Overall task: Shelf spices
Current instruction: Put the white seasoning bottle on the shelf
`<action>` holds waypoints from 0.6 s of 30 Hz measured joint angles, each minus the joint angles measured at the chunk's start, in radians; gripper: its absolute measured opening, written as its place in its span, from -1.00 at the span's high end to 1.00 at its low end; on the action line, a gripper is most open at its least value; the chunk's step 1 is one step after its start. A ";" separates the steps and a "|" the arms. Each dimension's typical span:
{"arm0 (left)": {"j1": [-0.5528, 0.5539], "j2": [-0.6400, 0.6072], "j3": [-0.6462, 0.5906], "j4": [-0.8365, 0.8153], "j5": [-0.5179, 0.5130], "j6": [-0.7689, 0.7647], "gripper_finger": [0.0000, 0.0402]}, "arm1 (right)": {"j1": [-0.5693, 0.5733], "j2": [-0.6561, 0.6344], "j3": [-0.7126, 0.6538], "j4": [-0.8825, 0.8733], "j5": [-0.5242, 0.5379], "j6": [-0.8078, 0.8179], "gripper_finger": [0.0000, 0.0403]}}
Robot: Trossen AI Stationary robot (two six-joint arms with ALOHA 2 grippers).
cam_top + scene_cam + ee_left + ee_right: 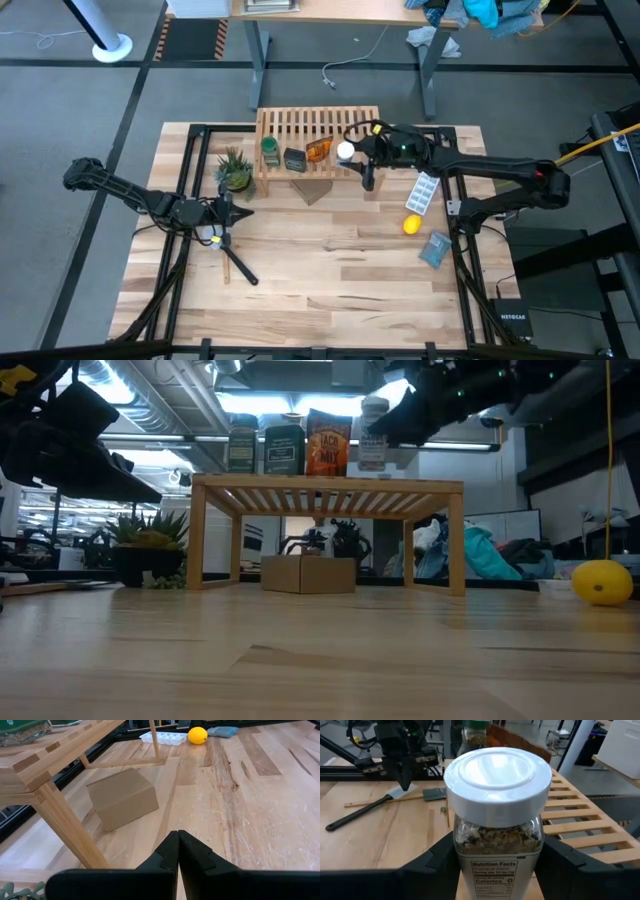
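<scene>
The light-wood shelf [318, 128] stands at the table's far side. On its slatted top, in a row, stand the green-lidded jar [270, 151], the dark tin [294, 159], the orange packet [318, 150] and the white-capped jar [345, 152]. My right gripper [356, 153] reaches in from the table's right and is shut on the white-capped jar [496, 795]. My left gripper [222, 212] is shut and holds nothing; it hovers over the table left of the shelf, near the plant. My right gripper pinches the white-capped jar by its glass body just below the cap [462, 837], one finger [432, 862] on each side. The fingers come nearly level from the table's right. The jar is upright at the right end of the row on the shelf top [373, 448].
A potted plant [234, 170] sits by the shelf's left leg. A cardboard box [313, 188] lies under the shelf's front. A white tray [424, 192], a yellow lemon [411, 225] and a blue packet [435, 248] lie on the right, a dark-handled spatula [238, 265] on the left.
</scene>
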 joint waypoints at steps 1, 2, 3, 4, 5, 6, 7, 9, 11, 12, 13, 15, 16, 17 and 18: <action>0.000 0.000 0.000 0.000 0.000 -0.001 0.99 | -0.006 0.003 -0.018 0.029 -0.011 0.000 -0.01; 0.000 0.000 0.000 0.001 0.000 -0.003 0.99 | -0.013 0.004 -0.034 0.050 -0.020 0.000 -0.01; 0.000 0.000 0.000 -0.001 0.000 -0.003 0.99 | -0.021 0.004 -0.047 0.067 -0.027 0.000 -0.01; 0.000 0.000 0.000 -0.001 0.001 -0.003 0.99 | -0.028 0.004 -0.057 0.079 -0.036 0.001 -0.01; 0.000 0.000 0.000 0.000 0.004 -0.003 0.99 | -0.035 0.004 -0.067 0.097 -0.043 0.008 -0.01; 0.000 0.000 0.000 0.000 0.011 -0.003 0.99 | -0.042 0.004 -0.075 0.114 -0.053 0.015 -0.01; 0.000 0.000 0.000 0.000 0.015 -0.003 0.99 | -0.048 0.004 -0.081 0.122 -0.064 0.025 -0.01; 0.000 0.000 0.000 0.000 0.016 -0.003 0.99 | -0.053 0.004 -0.092 0.127 -0.070 0.030 -0.01; 0.000 0.000 0.000 0.000 0.018 -0.003 0.99 | -0.051 0.007 -0.098 0.126 -0.070 0.033 -0.01; 0.000 0.000 0.000 0.000 0.018 -0.003 0.99 | -0.051 0.009 -0.098 0.128 -0.070 0.034 -0.01; 0.000 0.000 0.000 0.001 0.018 -0.003 0.99 | -0.051 0.011 -0.098 0.128 -0.070 0.035 -0.01; 0.000 0.000 0.000 0.001 0.018 -0.003 0.99 | -0.051 0.020 -0.098 0.138 -0.070 0.039 -0.04; 0.000 0.000 0.000 0.001 0.019 -0.003 0.99 | -0.051 0.023 -0.097 0.140 -0.069 0.042 -0.08; 0.000 0.000 0.000 0.001 0.019 -0.003 0.99 | -0.051 0.027 -0.097 0.143 -0.069 0.046 -0.13; 0.000 0.000 0.000 0.002 0.019 -0.004 0.99 | -0.051 0.031 -0.097 0.144 -0.067 0.053 -0.19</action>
